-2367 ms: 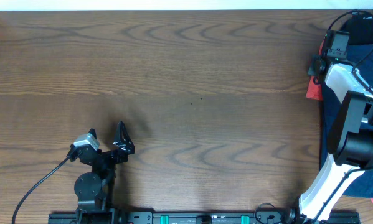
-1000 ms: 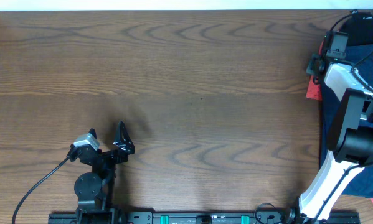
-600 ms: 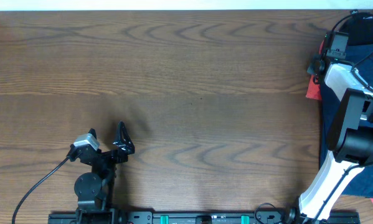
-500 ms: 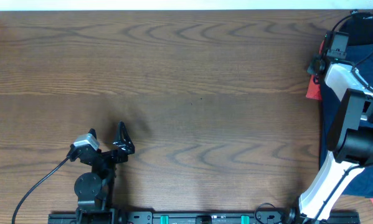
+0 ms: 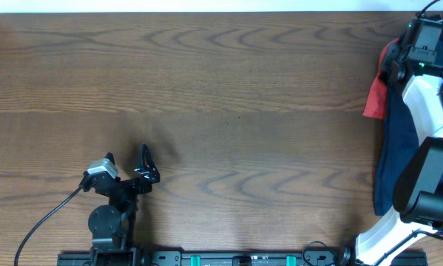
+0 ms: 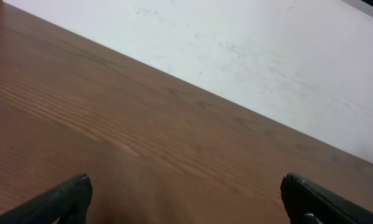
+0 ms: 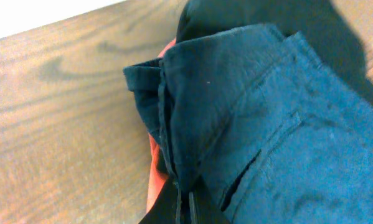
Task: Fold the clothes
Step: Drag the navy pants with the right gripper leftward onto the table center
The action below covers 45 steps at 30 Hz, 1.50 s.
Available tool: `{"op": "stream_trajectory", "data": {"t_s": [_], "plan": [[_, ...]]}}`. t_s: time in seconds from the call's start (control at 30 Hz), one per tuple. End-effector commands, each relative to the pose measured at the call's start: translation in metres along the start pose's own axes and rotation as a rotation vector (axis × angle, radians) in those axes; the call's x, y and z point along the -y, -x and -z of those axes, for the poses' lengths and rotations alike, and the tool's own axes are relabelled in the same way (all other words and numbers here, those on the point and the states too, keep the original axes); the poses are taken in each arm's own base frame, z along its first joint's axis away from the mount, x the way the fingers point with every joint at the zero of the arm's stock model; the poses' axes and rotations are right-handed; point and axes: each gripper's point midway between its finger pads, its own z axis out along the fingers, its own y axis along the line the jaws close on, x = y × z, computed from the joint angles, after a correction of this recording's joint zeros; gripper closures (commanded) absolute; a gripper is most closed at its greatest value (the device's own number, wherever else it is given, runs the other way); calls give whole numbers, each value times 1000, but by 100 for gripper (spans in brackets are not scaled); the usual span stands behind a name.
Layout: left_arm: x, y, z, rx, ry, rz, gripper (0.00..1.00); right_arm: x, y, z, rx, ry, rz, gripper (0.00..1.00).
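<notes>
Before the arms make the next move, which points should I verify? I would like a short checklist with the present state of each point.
1. Right end effector closed on a fold of the navy garment: ok.
2. Only one garment in that grip: cannot tell; the coral-red garment lies right beside the fingers.
3. Left end effector open and holding nothing: ok.
4. Bare wood in the middle of the table for laying the garment out: ok.
5. Navy garment spread flat, ready to fold: not ok; it is bunched at the table's right edge.
</notes>
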Motion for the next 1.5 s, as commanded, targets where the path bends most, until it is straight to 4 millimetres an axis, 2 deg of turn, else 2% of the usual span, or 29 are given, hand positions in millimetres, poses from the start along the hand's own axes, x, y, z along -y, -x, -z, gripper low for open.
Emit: {"op": "stream_trajectory", "data": {"t_s": [0.0,0.17,0.33,0.57,0.63,0.8,0.97,1.13,1.2,1.37,1.47], "plan": [[-11,-12,-1,-31,47,-11,2,-12,-4,-3,-17,44,8,99],[-11,-12,-1,-31,47,-11,2,-49,-16,-2,-63,217,22,99],[-11,-12,-1,-31,47,-11,2,-92,-30,5,-82,286,53,99],[-11,-12,-1,-31,47,-11,2,-188,-63,37,-110,445,126,99],[-11,-12,-1,-31,47,-11,2,-217,-75,54,-122,507,158,99],[-11,-12,-1,-31,47,-11,2,-298,-123,115,-166,722,290,99],[-11,-12,-1,-31,47,-11,2,-358,-181,181,-228,845,363,99],[-11,-12,-1,-32,47,-11,2,-395,-232,241,-250,949,459,99],[-11,-12,-1,-31,47,-11,2,-403,-252,261,-252,968,509,99],[-11,-12,-1,-31,47,-11,2,-406,-282,286,-299,1007,574,99],[-11,-12,-1,-31,47,-11,2,-408,-294,300,-342,1059,594,99]]}}
